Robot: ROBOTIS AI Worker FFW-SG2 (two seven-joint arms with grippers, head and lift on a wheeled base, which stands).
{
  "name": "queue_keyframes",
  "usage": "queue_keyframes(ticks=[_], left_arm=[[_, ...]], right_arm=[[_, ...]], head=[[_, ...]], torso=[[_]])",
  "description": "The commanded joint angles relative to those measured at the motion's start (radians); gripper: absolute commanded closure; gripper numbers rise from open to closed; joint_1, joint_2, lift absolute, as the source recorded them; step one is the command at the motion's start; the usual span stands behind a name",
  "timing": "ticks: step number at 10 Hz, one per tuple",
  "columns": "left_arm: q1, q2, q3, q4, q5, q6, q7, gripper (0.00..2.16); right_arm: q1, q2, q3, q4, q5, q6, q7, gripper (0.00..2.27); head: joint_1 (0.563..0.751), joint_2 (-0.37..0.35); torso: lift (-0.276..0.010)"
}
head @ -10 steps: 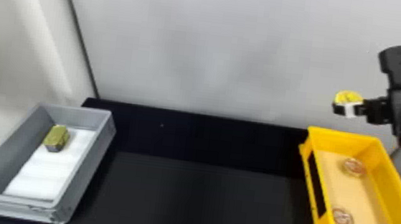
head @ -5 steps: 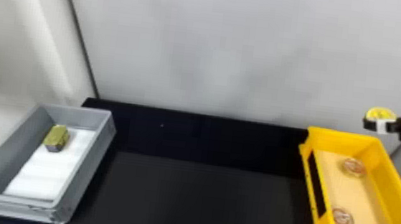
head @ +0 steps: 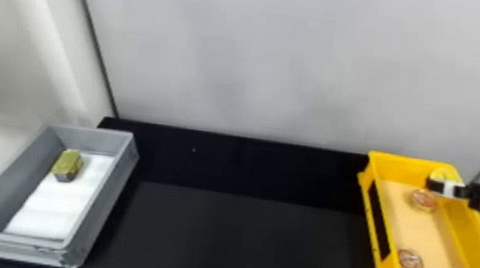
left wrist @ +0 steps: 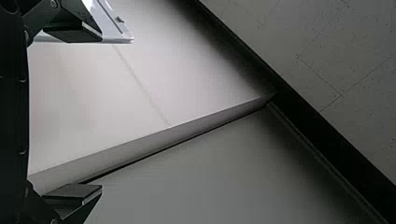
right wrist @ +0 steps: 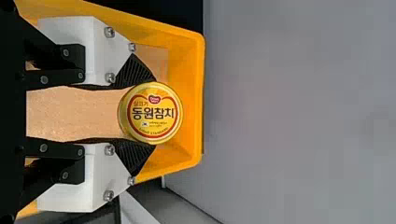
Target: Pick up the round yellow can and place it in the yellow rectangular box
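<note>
Above the far end of the yellow rectangular box (head: 375,229), my right gripper (head: 440,186) is shut on the round yellow can (head: 445,174). In the right wrist view the can (right wrist: 151,113) sits label out between the dark ribbed pads of the right gripper (right wrist: 144,113), with the yellow box (right wrist: 184,93) behind it. Whether the can touches the box is unclear. My left gripper (left wrist: 100,112) is parked off to the side, its fingers wide apart with nothing between them.
Two round cans (head: 424,200) lie on the yellow box's tan liner, one far, one near. At the left, a grey box (head: 117,182) holds a gold-topped rectangular can (head: 67,164) beside white sheeting. A black table (head: 240,239) spans between them; a pale wall (head: 282,62) rises behind.
My right gripper, holding the yellow can, has shifted right and then lowered from in front of the wall to over the yellow box's far end. The boxes have stayed put.
</note>
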Motion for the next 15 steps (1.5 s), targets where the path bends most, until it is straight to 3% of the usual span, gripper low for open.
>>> queue_keyframes(ticks=[1,6,12,13,14,15], left_arm=[[0.002,-0.002,0.000,0.000,0.000,-0.005,-0.001,0.13],[0.006,-0.005,0.002,0.002,0.005,-0.019,-0.006,0.13],[0.006,-0.009,0.006,0.005,0.005,-0.026,-0.008,0.13],[0.006,-0.009,0.006,0.005,0.005,-0.026,-0.008,0.13],[0.006,-0.009,0.008,0.005,0.005,-0.026,-0.011,0.13],[0.006,-0.009,0.008,0.005,0.005,-0.026,-0.012,0.13]], right_arm=[[-0.003,-0.016,0.023,0.128,-0.119,-0.062,-0.015,0.78],[-0.013,-0.016,0.079,0.351,-0.215,-0.170,-0.051,0.78],[-0.014,-0.015,0.099,0.426,-0.266,-0.213,-0.105,0.78],[-0.014,-0.015,0.099,0.420,-0.277,-0.209,-0.123,0.67],[-0.011,-0.015,0.107,0.407,-0.306,-0.212,-0.155,0.30],[-0.008,-0.013,0.109,0.401,-0.329,-0.212,-0.177,0.23]], head=[[0.694,0.054],[0.694,0.054],[0.694,0.054],[0.694,0.054],[0.694,0.054],[0.694,0.054]], torso=[[-0.003],[-0.003],[-0.003],[-0.003],[-0.003],[-0.003]])
